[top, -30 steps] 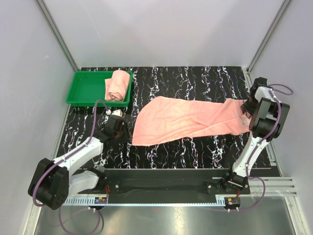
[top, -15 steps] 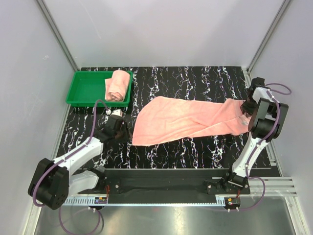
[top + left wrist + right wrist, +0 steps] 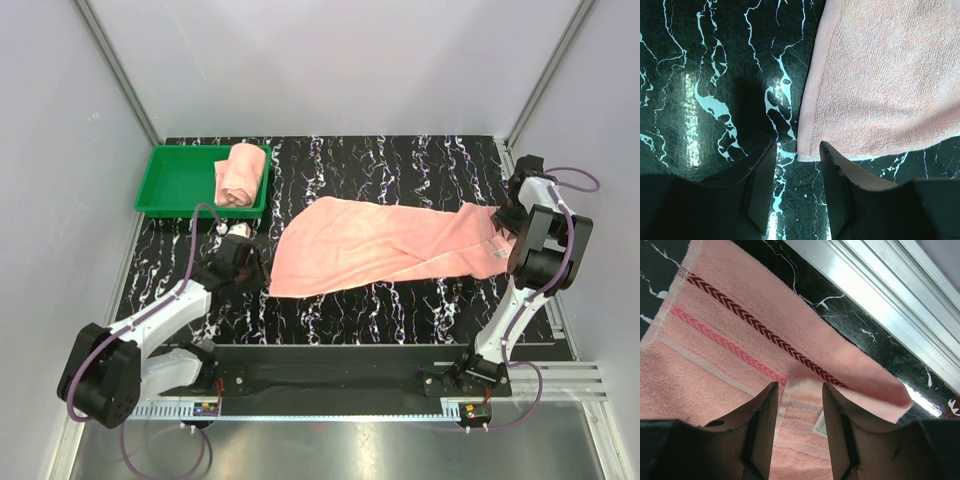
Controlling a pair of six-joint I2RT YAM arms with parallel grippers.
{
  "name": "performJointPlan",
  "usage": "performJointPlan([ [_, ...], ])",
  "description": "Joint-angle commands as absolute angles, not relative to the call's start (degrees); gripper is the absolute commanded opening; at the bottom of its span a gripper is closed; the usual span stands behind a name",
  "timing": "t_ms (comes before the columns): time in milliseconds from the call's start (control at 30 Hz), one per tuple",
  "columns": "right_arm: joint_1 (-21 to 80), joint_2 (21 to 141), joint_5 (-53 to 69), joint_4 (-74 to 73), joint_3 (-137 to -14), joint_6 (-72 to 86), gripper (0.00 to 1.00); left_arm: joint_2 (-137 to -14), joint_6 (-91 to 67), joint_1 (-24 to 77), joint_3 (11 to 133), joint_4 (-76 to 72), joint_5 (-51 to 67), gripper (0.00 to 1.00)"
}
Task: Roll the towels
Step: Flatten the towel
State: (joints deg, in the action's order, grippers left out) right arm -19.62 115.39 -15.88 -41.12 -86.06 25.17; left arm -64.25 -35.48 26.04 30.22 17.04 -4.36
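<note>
- Pale grey walls with metal corner posts close in a black table veined with white.
- The spread towel, salmon-pink terry, lies flat across the middle of the table. It runs from a broad end near the left arm to a narrower end at the right edge.
- The left arm reaches up from the near-left corner. The right arm stands upright along the right edge, bent over the towel's right end.
- A green tray sits in the far-left corner of the table, apart from the spread towel.
- The rolled towel, the same pink, lies inside the tray against its right wall.
- The left pincer is released. Its fingers stand apart low over the table, with the near-left corner of the spread towel just in front of the gap and nothing clamped.
- The right pincer is also released, with its fingers apart above the striped end of the spread towel. Whether the tips touch the cloth I cannot tell.
- An aluminium rail runs just beyond that end, whose near corner is folded over.
- A dark red chevron stripe and a pink braided stripe cross the cloth there.
- A small white label shows between the right fingers.
</note>
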Motion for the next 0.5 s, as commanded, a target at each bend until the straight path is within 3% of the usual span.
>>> performJointPlan([
  [0,-18.5,110.8,-17.1,-42.8,-88.2,24.5,0.47,-64.1,-35.0,26.2,30.2,15.1,-5.0,0.45],
  [467,-17.9,114.4,-16.5,-40.6,-85.1,24.3,0.47,-64.2,-34.9,26.2,30.0,15.0,-5.1,0.44],
])
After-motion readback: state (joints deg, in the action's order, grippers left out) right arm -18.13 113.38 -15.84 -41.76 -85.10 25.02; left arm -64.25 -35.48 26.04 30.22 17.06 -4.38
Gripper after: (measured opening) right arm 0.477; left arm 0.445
